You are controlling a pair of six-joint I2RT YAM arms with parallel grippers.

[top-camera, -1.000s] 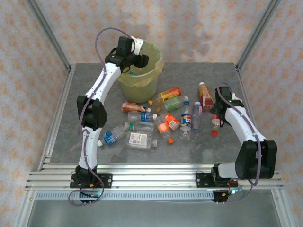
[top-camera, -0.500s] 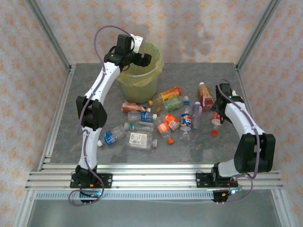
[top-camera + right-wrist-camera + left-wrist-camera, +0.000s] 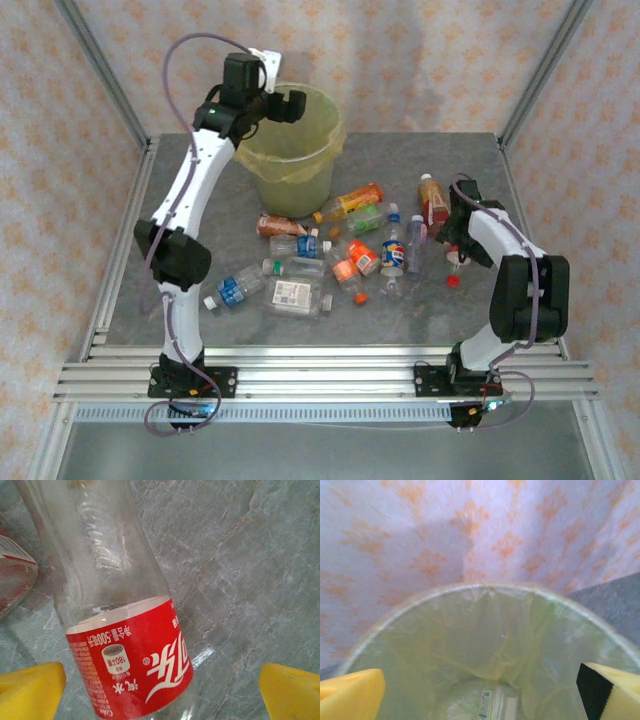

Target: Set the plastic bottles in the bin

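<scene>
Two hands gape open: left hand (image 3: 480, 692) above the bin (image 3: 480, 586), right hand (image 3: 160, 690) straddling a bottle (image 3: 127, 650), seemingly light, slick, crushable; grip its label.

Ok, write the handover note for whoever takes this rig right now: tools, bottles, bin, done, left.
Left tool: open and empty, over the mouth of the bin.
Right tool: open, low over the table, fingers either side of the red-label bottle, not closed on it.
Done: at least one bottle lies at the bottom of the bin.
Left: about a dozen loose bottles lie on the table between the arms, in front of the bin.
Likely next: close the right tool on the red-label bottle and carry it to the bin.
</scene>
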